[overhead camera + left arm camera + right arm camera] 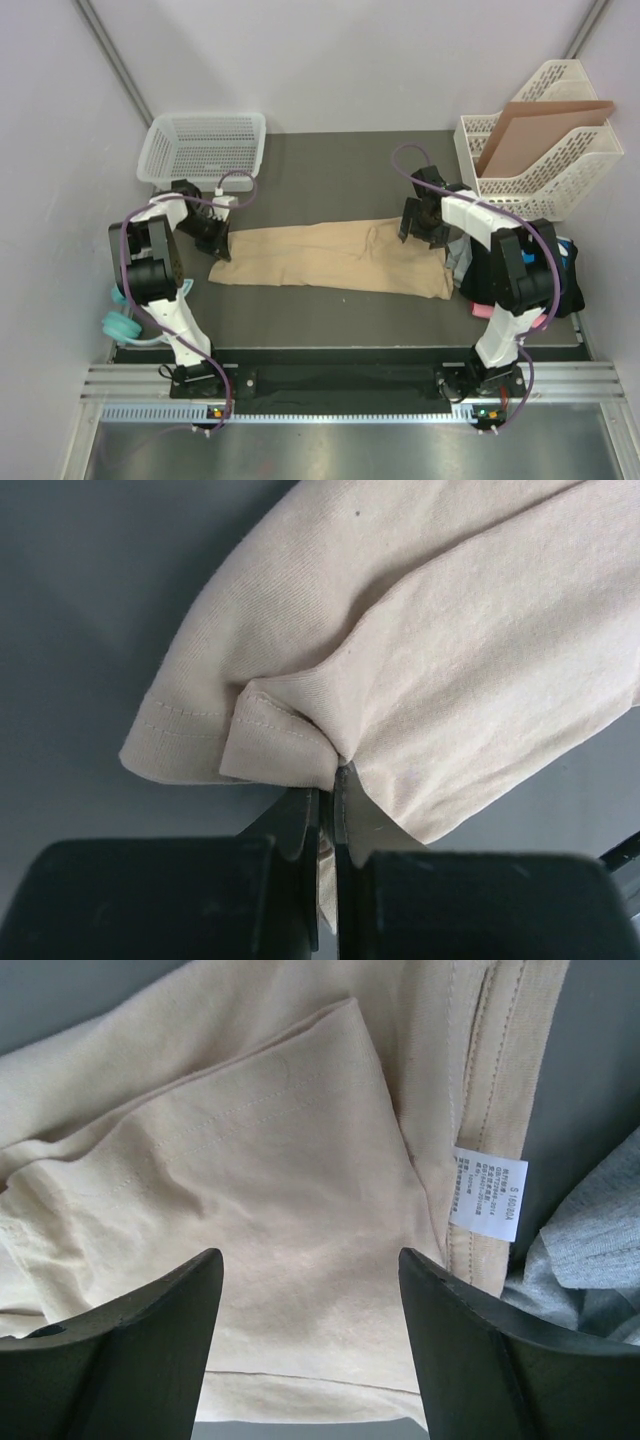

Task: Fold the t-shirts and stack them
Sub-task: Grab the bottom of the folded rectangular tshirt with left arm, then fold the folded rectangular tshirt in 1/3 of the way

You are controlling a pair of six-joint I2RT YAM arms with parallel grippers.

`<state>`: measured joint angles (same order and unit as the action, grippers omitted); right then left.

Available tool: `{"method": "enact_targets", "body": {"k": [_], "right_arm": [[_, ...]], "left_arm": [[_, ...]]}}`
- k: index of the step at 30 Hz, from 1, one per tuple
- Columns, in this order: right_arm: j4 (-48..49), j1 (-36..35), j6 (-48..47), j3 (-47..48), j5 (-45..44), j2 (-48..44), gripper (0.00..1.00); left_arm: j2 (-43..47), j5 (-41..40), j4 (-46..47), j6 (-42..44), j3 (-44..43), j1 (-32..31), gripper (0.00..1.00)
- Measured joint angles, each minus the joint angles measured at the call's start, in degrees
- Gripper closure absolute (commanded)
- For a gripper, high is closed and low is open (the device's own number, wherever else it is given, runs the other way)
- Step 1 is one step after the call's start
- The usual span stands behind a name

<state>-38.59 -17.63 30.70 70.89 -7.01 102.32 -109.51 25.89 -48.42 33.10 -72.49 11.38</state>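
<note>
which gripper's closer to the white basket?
Left. The left gripper is on the near side of the basket, shut on the tan shirt; the right gripper is far off, over the shirt's other end.

Closed in by plain, pale lilac-white walls: back wall, left wall, right wall. Grey metal struts slanting down both rear corners. Below, a table under a dark grey mat, matte and flat. At its far left corner, a white mesh basket; at far right, white lattice file trays holding a tilted brown cardboard sheet. Along the near edge, ribbed aluminium rails, then a brushed steel surface with a dull sheen. Soft, even light from above; shadows faint and short. In both wrist views, the same dark grey mat as backdrop, with a heathered grey cloth too in the right one.
</note>
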Motion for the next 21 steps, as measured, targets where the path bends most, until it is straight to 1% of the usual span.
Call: {"method": "enact_targets", "body": {"k": [4, 10, 13, 17, 19, 21], "right_arm": [[-0.2, 0.0, 0.0, -0.8, 0.0, -0.2, 0.29], [0.1, 0.0, 0.0, -1.2, 0.0, -0.7, 0.29], [0.3, 0.0, 0.0, -1.6, 0.1, -1.1, 0.29], [0.6, 0.0, 0.0, -1.9, 0.2, -1.2, 0.29], [0.7, 0.0, 0.0, -1.9, 0.3, -1.4, 0.29], [1.1, 0.0, 0.0, -2.1, 0.4, -1.7, 0.29]], "left_arm": [[-0.4, -1.9, -1.8, 1.4, -1.2, 1.9, 1.00], [-2.5, -8.9, -6.3, 4.2, -7.5, 10.1, 1.00], [-2.5, -10.7, -7.8, 4.7, -9.9, 12.1, 1.00], [-1.7, -10.6, -10.4, 4.4, -12.0, 10.4, 1.00], [-0.1, -10.6, -11.5, 4.0, -12.0, 7.6, 1.00], [2.4, -11.0, -12.2, 2.7, -12.0, 2.9, 1.00]]}}
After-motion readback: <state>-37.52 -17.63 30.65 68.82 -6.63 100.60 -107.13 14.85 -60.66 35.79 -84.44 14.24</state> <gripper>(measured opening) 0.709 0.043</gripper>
